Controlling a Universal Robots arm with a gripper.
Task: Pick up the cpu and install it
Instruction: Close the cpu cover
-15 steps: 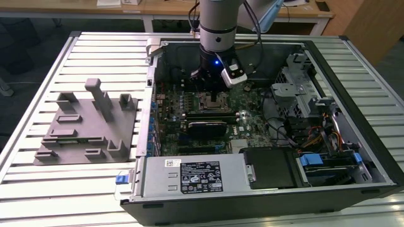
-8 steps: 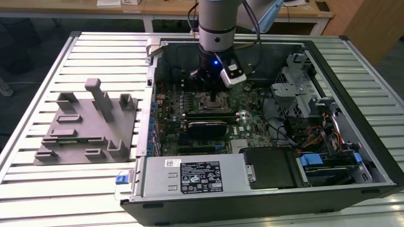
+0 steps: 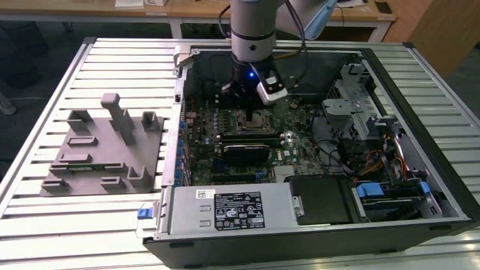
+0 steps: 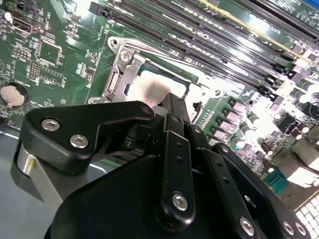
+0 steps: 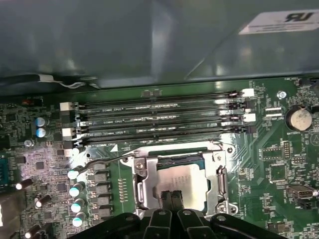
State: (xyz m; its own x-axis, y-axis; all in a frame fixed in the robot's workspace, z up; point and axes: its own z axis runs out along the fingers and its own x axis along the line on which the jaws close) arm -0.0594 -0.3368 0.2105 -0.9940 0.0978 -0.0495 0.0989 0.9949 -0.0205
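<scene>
First wrist view: claw (image 5: 172, 195), pressed together, tips over the cpu (image 5: 185, 180) lying flat in its socket (image 5: 141, 185), so install seems nearly done; any next move demands no sideways drag.

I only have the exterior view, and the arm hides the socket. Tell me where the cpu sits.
Observer: In the first wrist view the cpu lies flat inside the metal socket frame, silvery top up.
Operator: Report the fingers.
Observer: The fingers are shut side by side, with their tips at one edge of the cpu. I cannot tell whether they touch it.
Operator: Give me a landmark near the socket.
Observer: Four long memory slots run beside the socket frame, and a round coin battery sits on the board past one end of them.
</scene>
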